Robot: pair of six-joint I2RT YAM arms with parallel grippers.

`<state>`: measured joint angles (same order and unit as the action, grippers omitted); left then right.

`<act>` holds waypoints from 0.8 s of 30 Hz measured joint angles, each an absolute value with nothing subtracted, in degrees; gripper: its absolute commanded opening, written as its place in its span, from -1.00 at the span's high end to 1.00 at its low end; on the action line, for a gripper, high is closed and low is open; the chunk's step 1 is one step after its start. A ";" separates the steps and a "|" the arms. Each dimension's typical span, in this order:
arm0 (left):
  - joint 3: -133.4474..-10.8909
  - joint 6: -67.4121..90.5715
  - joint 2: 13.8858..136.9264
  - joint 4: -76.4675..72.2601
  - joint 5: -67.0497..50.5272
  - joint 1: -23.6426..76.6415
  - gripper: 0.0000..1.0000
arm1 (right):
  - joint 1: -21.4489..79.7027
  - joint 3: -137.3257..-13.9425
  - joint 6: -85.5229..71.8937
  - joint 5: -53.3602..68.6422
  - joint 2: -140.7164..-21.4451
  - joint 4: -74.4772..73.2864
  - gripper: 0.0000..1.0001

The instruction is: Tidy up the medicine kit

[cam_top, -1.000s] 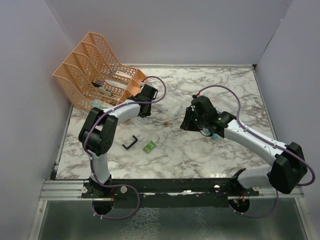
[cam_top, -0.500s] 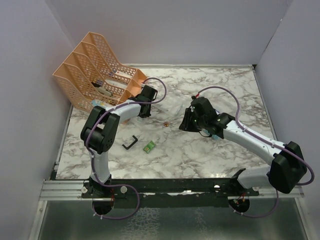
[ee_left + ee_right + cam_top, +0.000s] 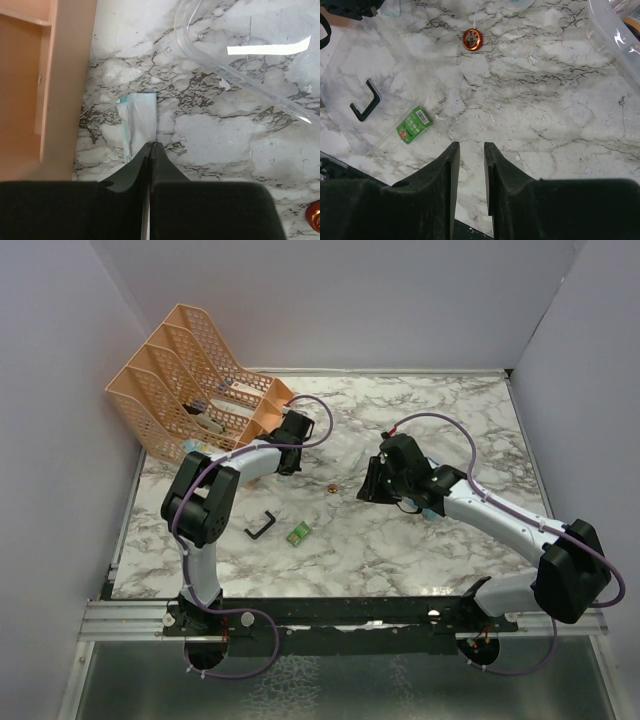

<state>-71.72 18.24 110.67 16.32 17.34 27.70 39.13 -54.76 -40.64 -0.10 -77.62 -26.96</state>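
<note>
The medicine kit shows as a clear plastic box rim [image 3: 240, 70], also seen at the right wrist view's upper right [image 3: 615, 35]. A flat clear sheet bearing a black handle [image 3: 365, 100] lies apart from it. My left gripper [image 3: 151, 145] is shut, its tips pinched on the near edge of a white and teal packet [image 3: 137, 117] lying beside the peach rack [image 3: 65, 85]. My right gripper [image 3: 471, 147] hovers over bare marble with a narrow gap and nothing between the fingers. In the top view the left gripper [image 3: 287, 462] is by the rack, the right gripper [image 3: 370, 488] mid-table.
A small green box [image 3: 412, 124] lies next to the black handle [image 3: 262, 525]. A round orange tin [image 3: 472, 39] sits on the marble between the arms [image 3: 331, 489]. The peach mesh rack [image 3: 190, 380] stands at the back left, holding a few items.
The left gripper's fingers have closed fully at the packet. The right arm has shifted slightly, with its gap narrowing a little.
</note>
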 measured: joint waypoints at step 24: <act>-77.10 15.64 103.22 12.01 -14.66 31.68 1.00 | 39.13 -54.81 -42.35 -4.19 -68.88 -27.49 0.48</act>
<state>-77.10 15.64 103.22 12.01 -14.66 31.68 39.13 -54.81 -42.35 -4.19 -68.88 -27.49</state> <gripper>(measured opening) 0.011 0.263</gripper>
